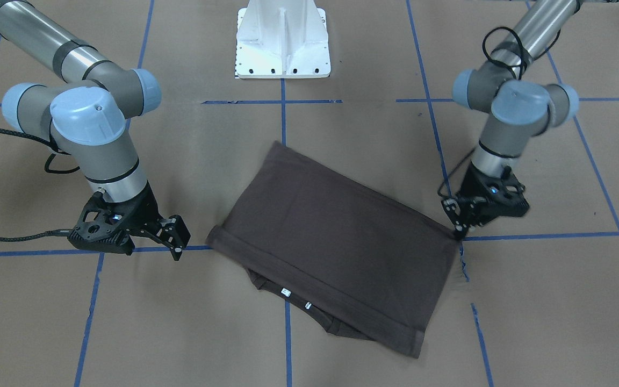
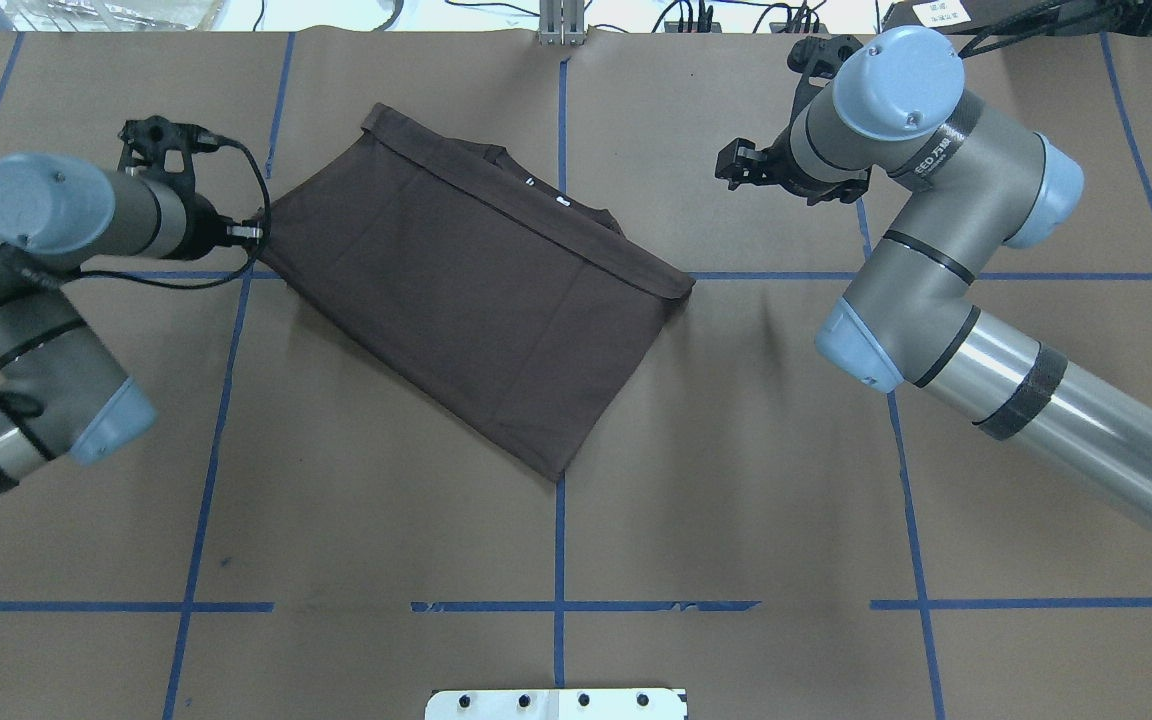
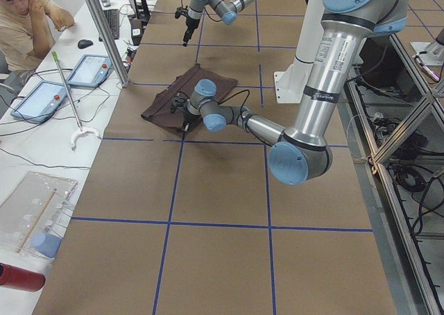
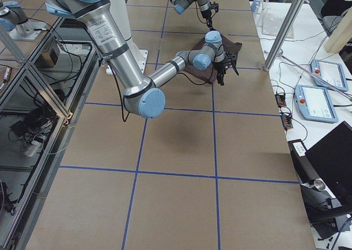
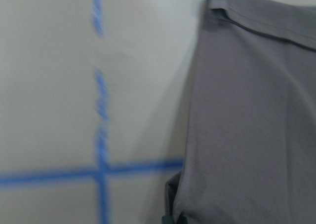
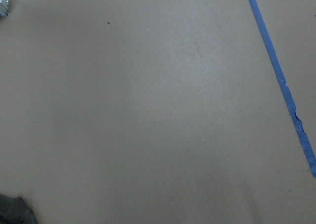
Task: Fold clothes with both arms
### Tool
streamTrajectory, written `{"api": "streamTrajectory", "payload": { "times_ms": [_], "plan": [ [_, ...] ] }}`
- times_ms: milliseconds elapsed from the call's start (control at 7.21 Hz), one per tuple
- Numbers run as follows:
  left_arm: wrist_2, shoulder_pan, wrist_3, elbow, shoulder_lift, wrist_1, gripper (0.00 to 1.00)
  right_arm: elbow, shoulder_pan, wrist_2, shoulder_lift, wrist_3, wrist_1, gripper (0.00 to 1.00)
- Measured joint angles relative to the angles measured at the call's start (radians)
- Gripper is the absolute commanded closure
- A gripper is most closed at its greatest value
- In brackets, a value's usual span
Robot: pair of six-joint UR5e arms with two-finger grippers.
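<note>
The dark brown T-shirt [image 1: 336,231] [image 2: 476,290] lies folded flat on the brown table, aslant. Its hem band is laid across the collar end, where a small white label [image 1: 285,292] peeks out. My left gripper [image 1: 457,232] [image 2: 256,232] is down at one corner of the shirt, its fingers together on the cloth. The left wrist view shows that corner of the T-shirt [image 5: 247,125] slightly lifted at the bottom edge. My right gripper [image 1: 178,239] [image 2: 731,165] is open, holds nothing, and stands a short way from the opposite corner.
The white pedestal base [image 1: 282,43] is bolted at the robot's side of the table. Blue tape lines [image 2: 558,560] grid the brown paper. A person [image 3: 28,16] sits at a side bench with tablets [image 3: 90,69] and a metal post [image 3: 104,30].
</note>
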Motion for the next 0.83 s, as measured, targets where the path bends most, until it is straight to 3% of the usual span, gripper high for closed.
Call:
{"api": "streamTrajectory", "payload": {
  "times_ms": [277, 416, 555, 693, 832],
  "plan": [
    [0.041, -0.063, 0.026, 0.358, -0.239, -0.109, 1.00, 0.014, -0.006, -0.001, 0.006, 0.032, 0.001, 0.00],
    [0.073, -0.079, 0.028, 0.520, -0.332, -0.176, 0.02, 0.023, -0.016, -0.003, 0.012, 0.052, 0.001, 0.00],
    [0.086, -0.095, 0.047, 0.596, -0.369, -0.218, 0.00, 0.025, -0.036, -0.015, 0.029, 0.074, 0.001, 0.02],
    [0.082, -0.112, 0.102, 0.607, -0.371, -0.234, 0.00, 0.016, -0.066, -0.037, 0.058, 0.102, 0.002, 0.10],
    [0.037, -0.139, 0.165, 0.574, -0.350, -0.238, 0.00, -0.013, -0.096, -0.068, 0.101, 0.142, 0.003, 0.28]
  ]
}}
